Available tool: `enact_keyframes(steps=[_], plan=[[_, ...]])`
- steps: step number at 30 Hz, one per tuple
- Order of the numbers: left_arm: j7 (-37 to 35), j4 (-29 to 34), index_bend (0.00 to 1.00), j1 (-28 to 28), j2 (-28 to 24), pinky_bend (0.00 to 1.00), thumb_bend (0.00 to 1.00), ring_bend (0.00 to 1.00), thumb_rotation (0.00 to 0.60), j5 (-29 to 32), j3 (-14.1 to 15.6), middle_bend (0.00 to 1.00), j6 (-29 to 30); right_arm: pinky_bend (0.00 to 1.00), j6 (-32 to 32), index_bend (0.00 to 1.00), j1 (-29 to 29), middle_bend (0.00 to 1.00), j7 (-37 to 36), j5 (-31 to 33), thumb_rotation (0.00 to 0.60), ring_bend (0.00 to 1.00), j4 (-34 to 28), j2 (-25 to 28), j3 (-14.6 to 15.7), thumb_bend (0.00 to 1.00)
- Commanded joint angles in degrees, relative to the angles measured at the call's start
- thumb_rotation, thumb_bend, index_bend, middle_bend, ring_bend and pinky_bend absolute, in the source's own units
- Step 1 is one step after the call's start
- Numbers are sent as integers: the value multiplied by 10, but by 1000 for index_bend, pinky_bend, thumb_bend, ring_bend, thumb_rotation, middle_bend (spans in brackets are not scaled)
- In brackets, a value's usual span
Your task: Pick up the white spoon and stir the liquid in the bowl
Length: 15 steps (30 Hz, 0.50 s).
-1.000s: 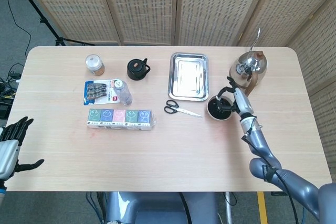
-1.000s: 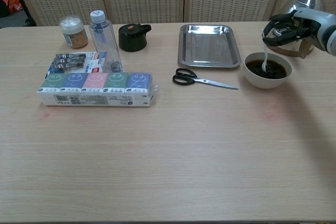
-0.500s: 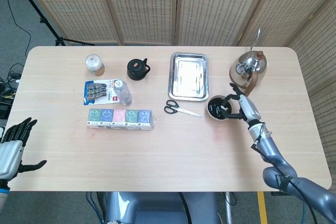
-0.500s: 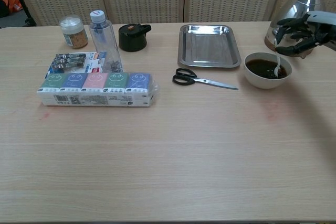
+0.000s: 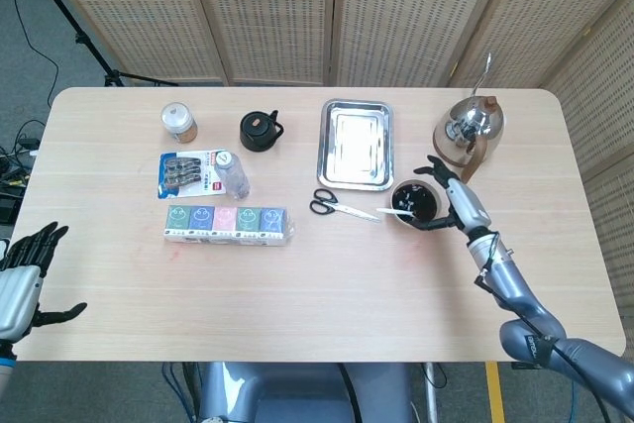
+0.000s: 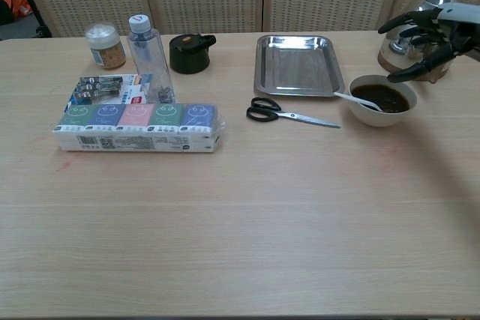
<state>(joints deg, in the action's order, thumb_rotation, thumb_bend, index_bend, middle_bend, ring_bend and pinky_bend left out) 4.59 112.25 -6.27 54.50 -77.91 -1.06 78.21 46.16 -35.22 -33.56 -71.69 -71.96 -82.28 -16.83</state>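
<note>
Right hand (image 6: 427, 39) open, fingers spread, holding nothing, just right of bowl (image 6: 381, 100). White spoon (image 6: 357, 100) lies in bowl, handle over rim away from hand. Left hand (image 5: 22, 279) open.

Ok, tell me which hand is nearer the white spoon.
Right. The right hand hovers open just beside the bowl where the white spoon rests; the left hand is at the table's left edge.
</note>
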Motion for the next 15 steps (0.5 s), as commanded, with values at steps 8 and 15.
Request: enact_keyframes(steps=[8,15], plan=[[2,-1,0,7,0,0,0,0,600,-20,7,0,13,0,169,172,45,0,180,-107,600,0,19,44,45,0],[16,-2,0,18,9,0,0,0,600,-37,12,0,33,0,340,171,117,0,287,-194,600,0,40,61,93,0]])
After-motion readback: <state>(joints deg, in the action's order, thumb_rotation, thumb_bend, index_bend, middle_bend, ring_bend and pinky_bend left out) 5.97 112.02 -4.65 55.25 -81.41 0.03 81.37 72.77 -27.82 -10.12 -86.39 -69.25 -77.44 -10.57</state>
